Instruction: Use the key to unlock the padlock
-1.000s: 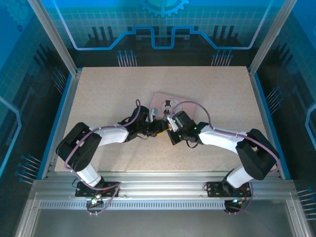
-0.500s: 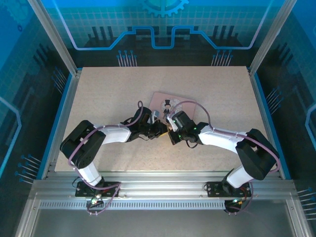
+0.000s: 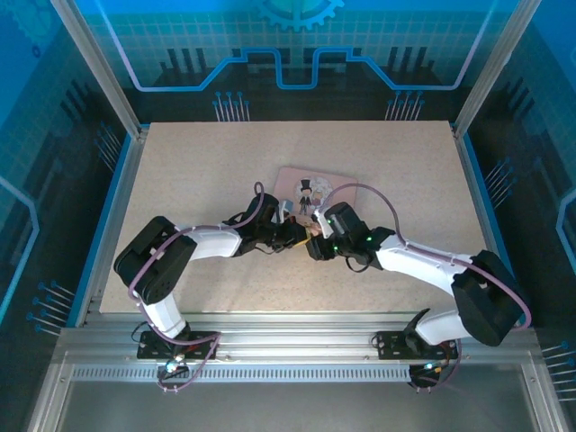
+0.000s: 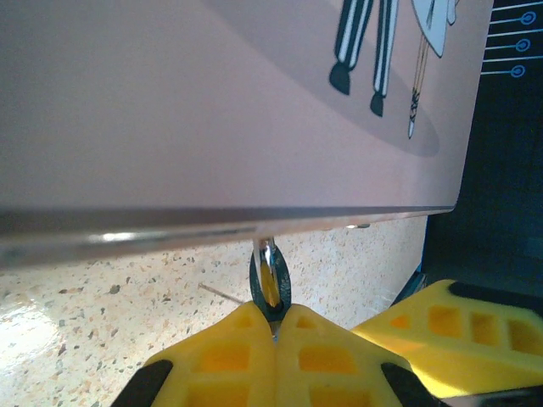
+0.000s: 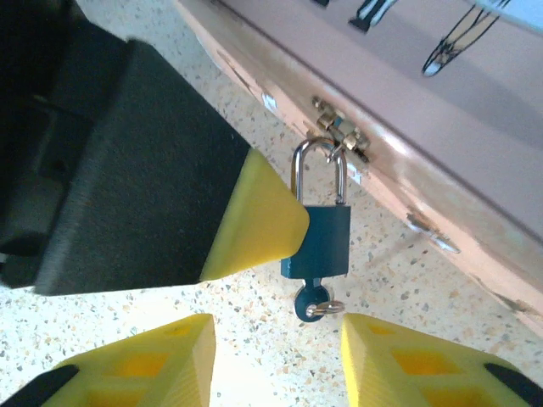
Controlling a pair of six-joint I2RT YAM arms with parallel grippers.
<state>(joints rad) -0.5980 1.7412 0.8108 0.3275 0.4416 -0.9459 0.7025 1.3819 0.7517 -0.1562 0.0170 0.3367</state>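
The small dark padlock (image 5: 327, 237) hangs by its silver shackle from the latch (image 5: 341, 133) on the pink box (image 5: 441, 102). The key (image 5: 310, 302) sticks out of the padlock's underside, with a small ring on its head. My left gripper (image 4: 276, 315) is shut on the padlock (image 4: 270, 287), seen edge-on just under the box rim. One left fingertip (image 5: 259, 222) presses the lock's left side. My right gripper (image 5: 276, 360) is open just below the key, with a gap on both sides. In the top view both grippers (image 3: 304, 239) meet at the box's near edge.
The pink box (image 3: 310, 192) with a cartoon couple on its lid lies mid-table on the speckled top (image 3: 198, 171). A right finger (image 4: 462, 339) shows beside my left fingers. Metal frame rails and blue walls surround the table.
My right gripper has opened and let go of the key, drawing back slightly. My left gripper has closed on the padlock and shifted a little to the right.
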